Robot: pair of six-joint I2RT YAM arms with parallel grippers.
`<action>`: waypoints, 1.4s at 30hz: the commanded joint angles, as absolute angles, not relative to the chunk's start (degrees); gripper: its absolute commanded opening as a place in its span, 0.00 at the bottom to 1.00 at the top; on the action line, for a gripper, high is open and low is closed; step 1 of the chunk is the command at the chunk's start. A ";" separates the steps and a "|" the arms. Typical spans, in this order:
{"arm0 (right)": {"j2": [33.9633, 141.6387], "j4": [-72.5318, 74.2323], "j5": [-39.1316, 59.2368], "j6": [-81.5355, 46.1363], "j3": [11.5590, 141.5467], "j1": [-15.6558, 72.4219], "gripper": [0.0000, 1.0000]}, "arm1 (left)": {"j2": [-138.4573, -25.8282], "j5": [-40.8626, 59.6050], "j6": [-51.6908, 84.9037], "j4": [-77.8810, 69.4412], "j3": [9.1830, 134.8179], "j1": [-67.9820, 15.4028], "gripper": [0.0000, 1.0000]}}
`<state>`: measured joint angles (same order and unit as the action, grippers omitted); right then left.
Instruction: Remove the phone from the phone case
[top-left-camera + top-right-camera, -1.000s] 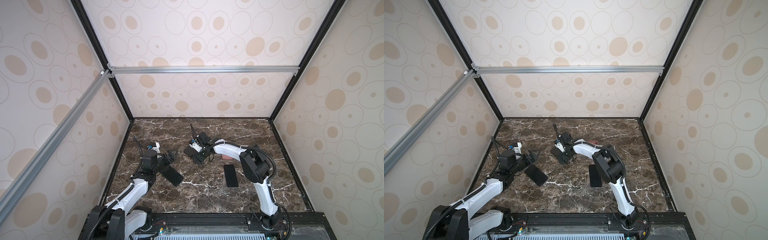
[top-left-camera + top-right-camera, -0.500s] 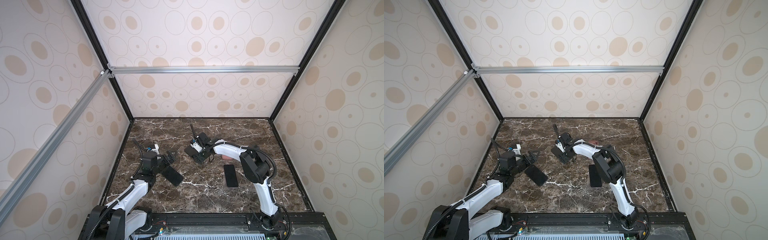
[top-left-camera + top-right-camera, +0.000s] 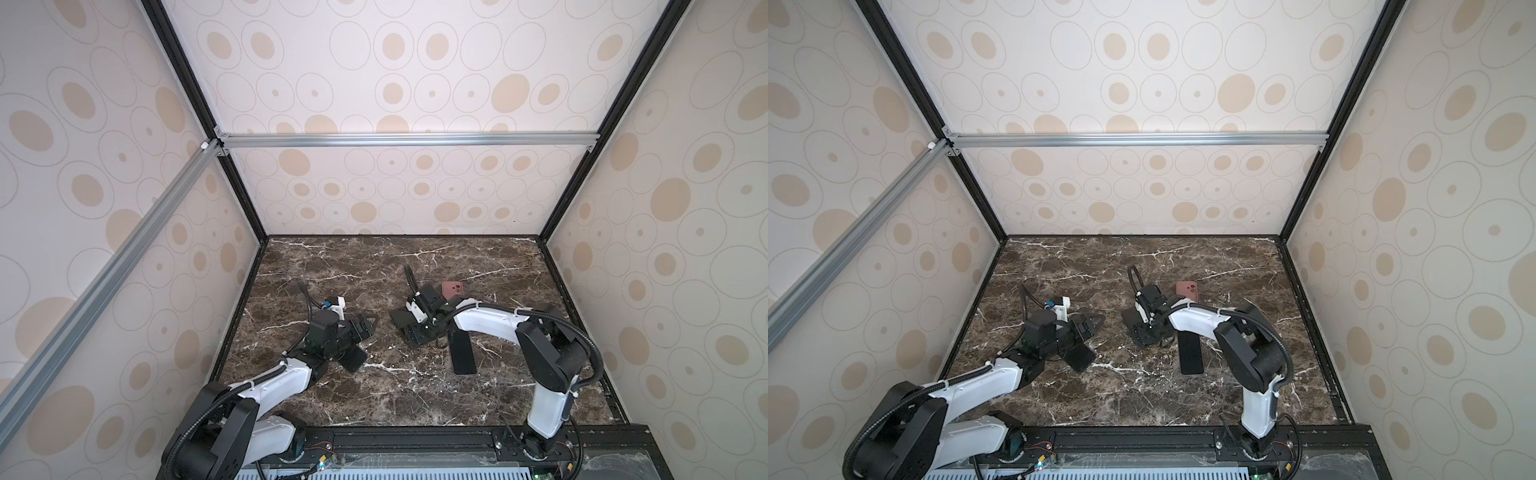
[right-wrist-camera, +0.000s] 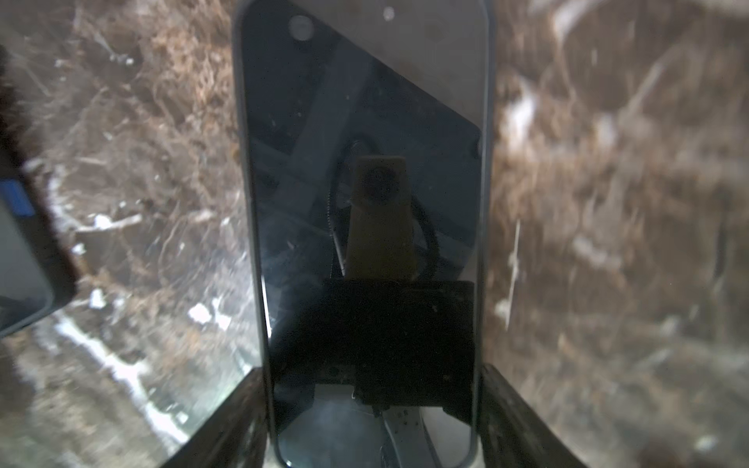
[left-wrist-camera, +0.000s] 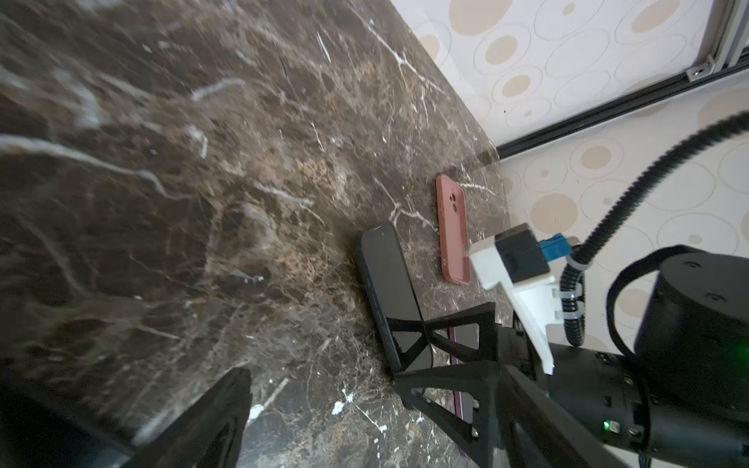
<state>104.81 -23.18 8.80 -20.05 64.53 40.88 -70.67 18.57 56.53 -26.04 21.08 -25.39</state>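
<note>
Phone [image 3: 463, 357] lies bare by the pink case [image 3: 452, 288]
Black and shiny, it rests screen up near the middle of the table [image 3: 353, 257]; the right hand [image 4: 373, 381] pinches its long sides.

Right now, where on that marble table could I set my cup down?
Bare table runs along the back wall, behind the pink case, and in front before the rail. The middle is crowded: left gripper, left phone, right gripper straddling the middle phone, right phone.
</note>
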 commanded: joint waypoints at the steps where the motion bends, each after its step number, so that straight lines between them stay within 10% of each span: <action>1: 102.92 -19.90 15.47 -30.72 58.53 41.42 0.59 | -73.23 17.16 61.06 -32.11 21.33 -28.33 0.93; 42: 99.03 -0.31 19.47 -44.30 43.86 41.62 0.60 | -100.55 18.80 68.29 -43.33 33.40 -38.23 0.25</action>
